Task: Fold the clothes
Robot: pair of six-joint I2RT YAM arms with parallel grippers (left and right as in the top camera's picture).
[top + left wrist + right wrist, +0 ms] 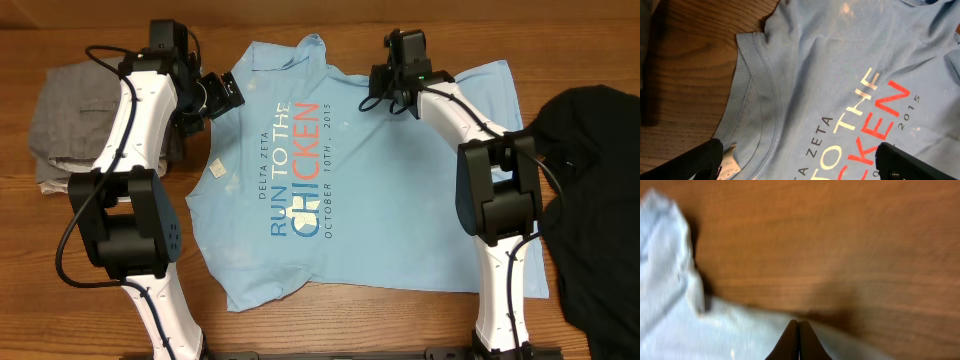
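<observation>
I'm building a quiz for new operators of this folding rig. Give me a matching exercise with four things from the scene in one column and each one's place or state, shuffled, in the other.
Things
1. light blue T-shirt
2. black garment
3. grey trousers
4. left claw

Place or state
A. in a pile on the robot's left
B. open, above the collar
C. spread flat between the arms, lettering up
D. bunched on the robot's right

Pairs: 1-C, 2-D, 3-A, 4-B
</observation>
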